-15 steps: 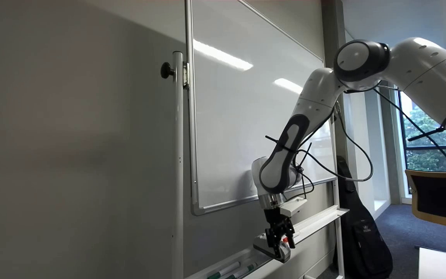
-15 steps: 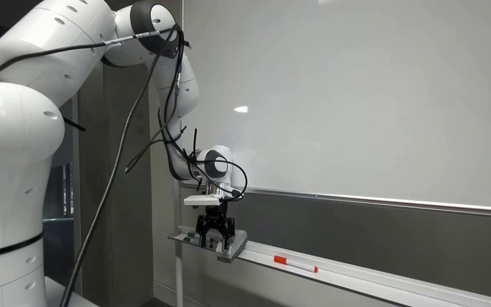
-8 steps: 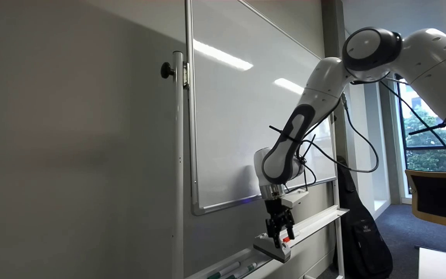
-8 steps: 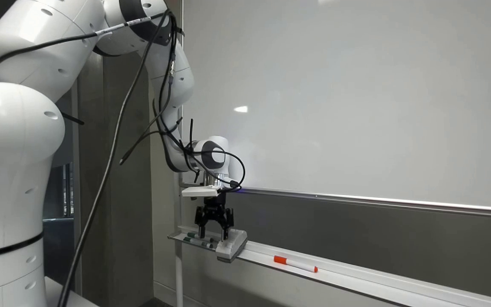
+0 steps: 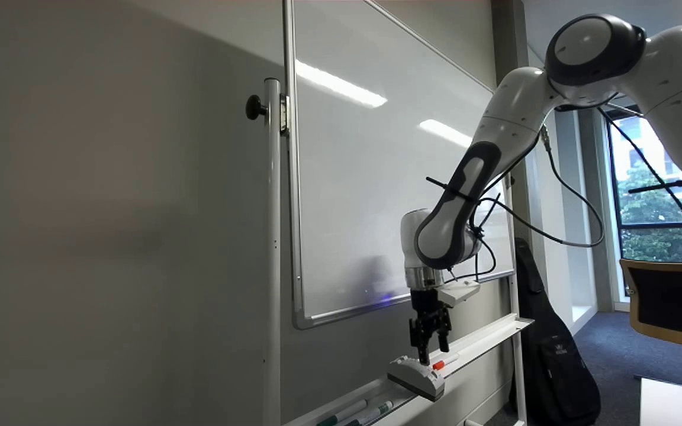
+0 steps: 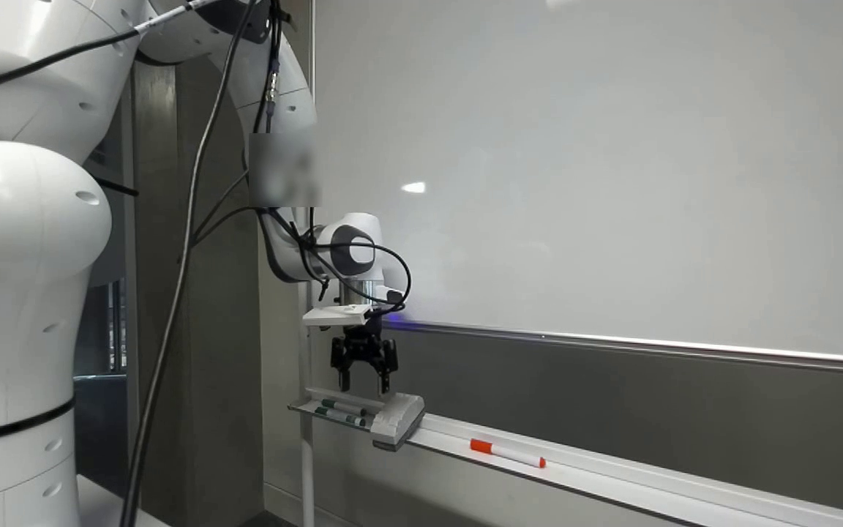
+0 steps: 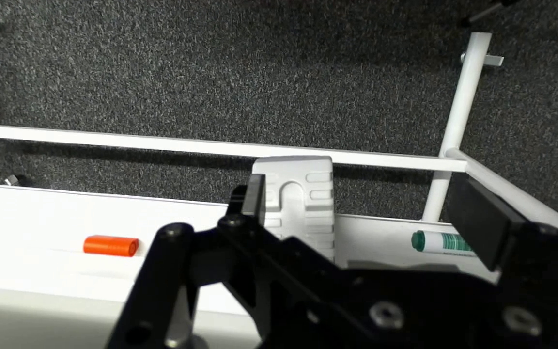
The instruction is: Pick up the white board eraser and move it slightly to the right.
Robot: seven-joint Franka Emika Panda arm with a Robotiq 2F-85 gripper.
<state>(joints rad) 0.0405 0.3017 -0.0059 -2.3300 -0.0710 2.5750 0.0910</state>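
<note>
The white board eraser (image 6: pixel 398 420) is a white ribbed block with a grey underside, lying across the tray below the whiteboard. It also shows in an exterior view (image 5: pixel 417 377) and in the wrist view (image 7: pixel 299 203). My gripper (image 6: pixel 364 389) is open and empty, fingers pointing down, above the tray and apart from the eraser. In the wrist view, the gripper (image 7: pixel 366 208) has one finger overlapping the eraser's left edge and the other well to its right, over a green marker. The eraser's near end is hidden there by the gripper body.
The tray (image 6: pixel 612 484) is a narrow ledge with an open front edge. A red-capped marker (image 6: pixel 507 453) lies on one side of the eraser, and green markers (image 6: pixel 341 416) on the other. The whiteboard's lower frame (image 6: pixel 612 342) runs above. A white box (image 6: pixel 337 315) sits on the wrist.
My gripper has risen from down at the eraser to above it, staying open. The eraser and markers have not moved.
</note>
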